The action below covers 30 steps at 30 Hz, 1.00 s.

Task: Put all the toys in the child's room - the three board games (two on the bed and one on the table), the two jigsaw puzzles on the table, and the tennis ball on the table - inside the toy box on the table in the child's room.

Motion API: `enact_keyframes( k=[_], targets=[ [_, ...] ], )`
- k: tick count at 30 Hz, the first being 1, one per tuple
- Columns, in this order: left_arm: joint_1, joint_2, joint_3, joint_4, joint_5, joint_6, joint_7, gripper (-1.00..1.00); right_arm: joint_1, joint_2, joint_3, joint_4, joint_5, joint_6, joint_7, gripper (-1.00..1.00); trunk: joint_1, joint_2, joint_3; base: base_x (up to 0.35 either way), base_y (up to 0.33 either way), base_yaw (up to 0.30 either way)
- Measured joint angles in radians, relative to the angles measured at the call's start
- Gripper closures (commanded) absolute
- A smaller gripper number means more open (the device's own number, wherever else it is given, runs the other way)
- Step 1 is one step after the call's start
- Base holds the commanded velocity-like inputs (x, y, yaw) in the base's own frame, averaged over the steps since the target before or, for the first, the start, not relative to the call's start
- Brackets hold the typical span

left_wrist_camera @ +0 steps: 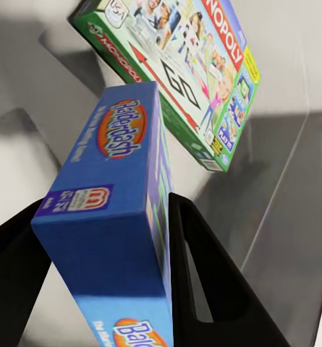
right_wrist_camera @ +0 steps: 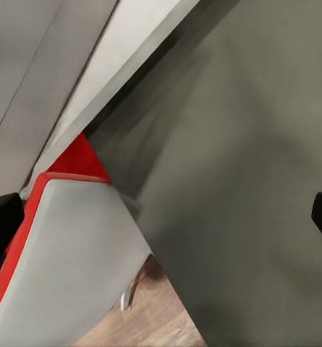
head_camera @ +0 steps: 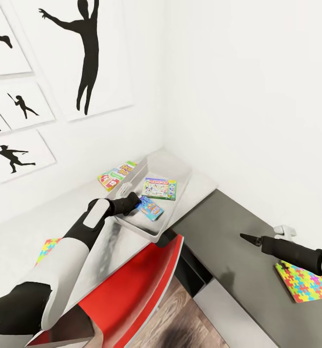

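Note:
The light grey toy box stands on the pale table in the corner. A green Monopoly board game lies flat inside it. My left gripper is shut on a blue board game, held over the box floor beside the Monopoly. Another board game lies on the table behind the box. One jigsaw puzzle rests on the table at left, another on a dark grey surface under my right arm. My right gripper is open and holds nothing. The tennis ball and bed are out of view.
A red chair with a grey outer back is tucked under the table's front edge. White walls with black silhouette pictures close the corner. Wood floor shows below, between the chair and the dark grey panel.

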Motion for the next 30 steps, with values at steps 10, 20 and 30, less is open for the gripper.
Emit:
enact_keyframes(
  k=[10, 20, 30],
  targets=[
    [0.000, 0.000, 0.000, 0.000, 0.001, 0.000, 0.000, 1.00, 0.000, 0.000, 0.000, 0.000, 0.000, 0.000, 0.000, -1.00, 0.000, 0.000, -0.001, 0.000, 0.000, 0.000],
    [0.000, 0.000, 0.000, 0.000, -0.002, 0.001, 0.003, -1.00, 0.000, -0.001, -0.001, 0.000, 0.000, 0.000, 0.000, -1.00, 0.000, 0.000, -0.001, 0.000, 0.000, 0.000],
    [0.000, 0.001, 0.001, 0.001, 0.000, 0.000, 0.005, -1.00, 0.000, -0.001, -0.001, 0.000, 0.000, 0.000, 0.000, -1.00, 0.000, 0.000, -0.001, 0.000, 0.000, 0.000]
  ],
)
